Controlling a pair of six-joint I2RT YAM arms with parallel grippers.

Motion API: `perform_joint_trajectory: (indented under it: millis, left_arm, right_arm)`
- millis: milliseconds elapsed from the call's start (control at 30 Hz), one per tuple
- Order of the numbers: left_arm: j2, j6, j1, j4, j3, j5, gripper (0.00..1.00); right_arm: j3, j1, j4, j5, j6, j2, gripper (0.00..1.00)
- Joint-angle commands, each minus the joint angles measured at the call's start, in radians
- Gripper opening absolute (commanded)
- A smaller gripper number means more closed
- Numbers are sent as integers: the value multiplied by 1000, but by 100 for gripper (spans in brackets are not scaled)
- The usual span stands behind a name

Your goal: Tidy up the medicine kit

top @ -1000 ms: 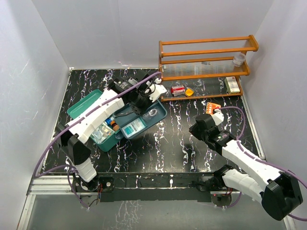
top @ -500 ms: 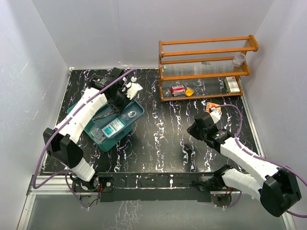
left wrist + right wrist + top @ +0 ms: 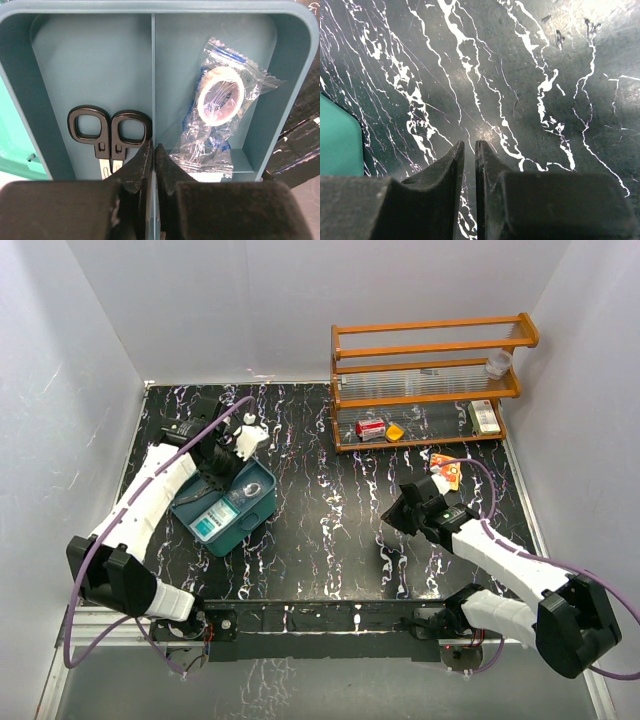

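Arms: left gripper [image 3: 155,150] pinched tight on the centre divider [image 3: 152,75] of the tray [image 3: 90,65]. Tray contents, wrist view: scissors [image 3: 110,137] in the left compartment, bagged tape roll [image 3: 220,100] in the right. The kit [image 3: 6,135] is at the table's [image 3: 330,530] left side, a green strip just past the tray's left wall; whether the tray sits in it cannot be told. Right gripper [image 3: 469,147]: fingers all but together, nothing between, low over bare marbled table. Rack [image 3: 430,380] is at the far right, well apart.
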Motion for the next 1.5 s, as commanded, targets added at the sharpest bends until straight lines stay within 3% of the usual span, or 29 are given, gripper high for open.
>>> perform_joint_trajectory:
  millis: [0, 433, 767, 967, 1333, 1400, 1467]
  left_arm:
    - [-38, 64, 13, 39, -31, 9, 0]
    - [112, 91, 51, 43, 14, -49, 0]
    - [126, 88, 64, 79, -23, -66, 0]
    - [147, 90, 65, 59, -30, 28, 0]
    - [159, 68, 66, 43, -28, 46, 0]
    - [160, 39, 66, 46, -18, 14, 8]
    - [156, 10, 66, 50, -4, -13, 26]
  right_arm:
    - [51, -2, 55, -36, 30, 27, 13]
    - [35, -2, 76, -48, 50, 42, 12]
    - [24, -2, 84, -54, 50, 46, 12]
    - [25, -2, 92, -57, 49, 52, 12]
    - [27, -2, 98, -68, 43, 50, 12]
    - [28, -2, 99, -70, 40, 50, 13]
    - [29, -3, 98, -74, 34, 47, 14]
